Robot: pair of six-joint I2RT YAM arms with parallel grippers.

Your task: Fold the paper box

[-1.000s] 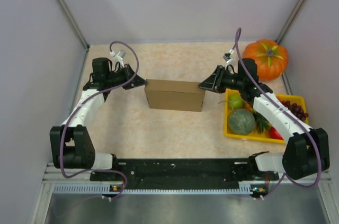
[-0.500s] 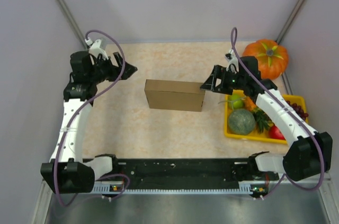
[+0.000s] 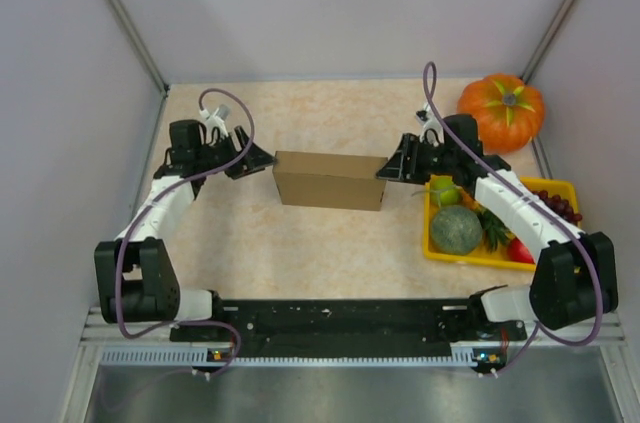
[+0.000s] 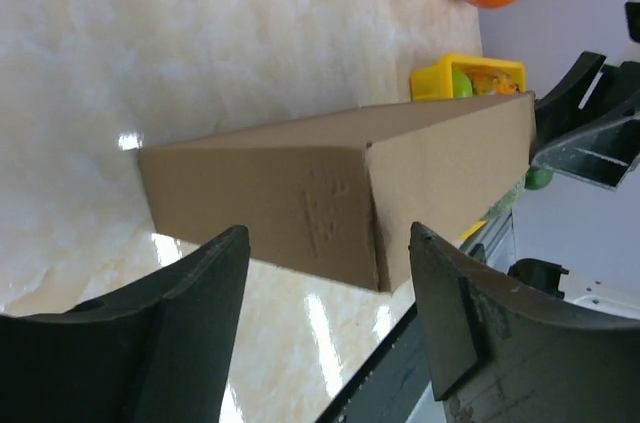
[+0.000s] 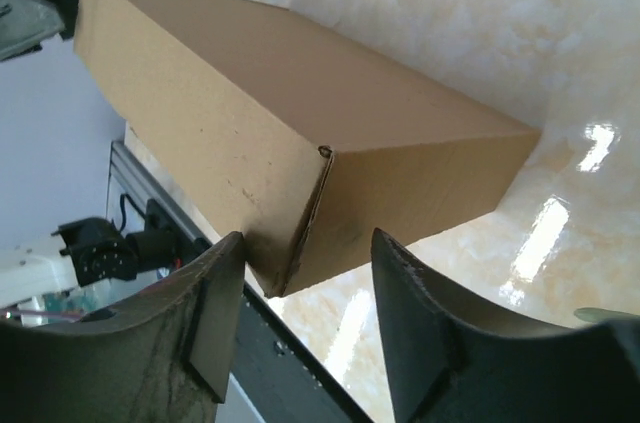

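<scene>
Pincers first. Find the left pincer [image 4: 327, 243] spread apart and clamped on nothing, poised just beside the left end of the box [image 3: 330, 179] and framing that end in its own wrist view. Find the right pincer [image 5: 308, 238] likewise spread and empty at the right end. Looks from above close enough to touch, but cannot tell for sure.

Sits near the middle of the table [image 3: 300, 243], long side running left to right, between the two arms. Stands well apart from the pumpkin [image 3: 503, 111] and lies near, not against, the yellow tray [image 3: 563, 186] on the right.

As to progress: looks folded up into a closed brick shape, with flat top, flat walls and crisp corners. Shows no loose flap and no open slit in any view, only a thin seam down the corner of the right end. Cannot vouch for the underside or the far wall, both hidden. Judging by that, seems finished or very nearly so. Leaves at most a last squeeze on the two ends to seat the tucks, then drawing both arms away.
</scene>
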